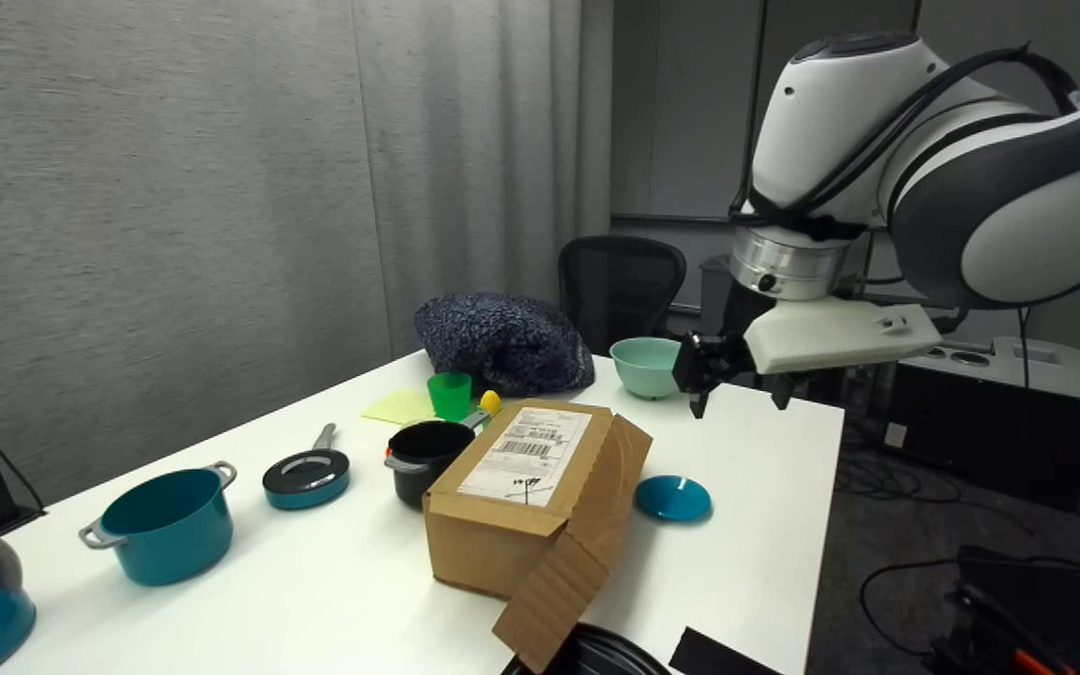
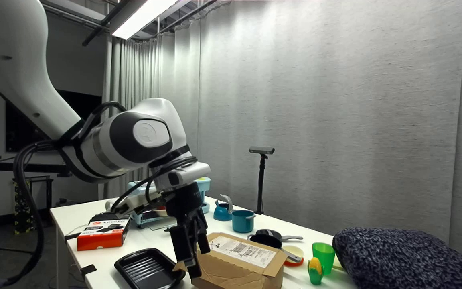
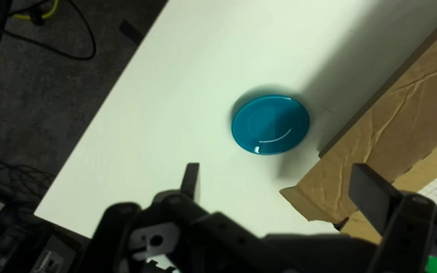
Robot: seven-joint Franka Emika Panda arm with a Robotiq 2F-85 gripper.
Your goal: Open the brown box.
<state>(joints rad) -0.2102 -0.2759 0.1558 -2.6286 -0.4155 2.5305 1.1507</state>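
Empty, its 2 fingers [image 3: 192, 180] wide apart, the gripper [image 1: 740, 403] hangs above the worktop [image 1: 765, 562], closer than the brown box [image 1: 521, 516] to the edge by the chair [image 1: 620, 281]. From there the box lies toward the edge by the curtain [image 1: 249, 206], its long axis roughly along that edge; the move probably needs a sideways shift to the flap [image 1: 620, 469] drooping the opposite way. The wrist view catches that flap past 1 finger, a teal dish [image 3: 271, 125] just beside it, but cuts off most of the box. Both exterior views add a cardboard strip [image 1: 549, 605] overlapping the black tray [image 2: 146, 267]; the inside shows nowhere.
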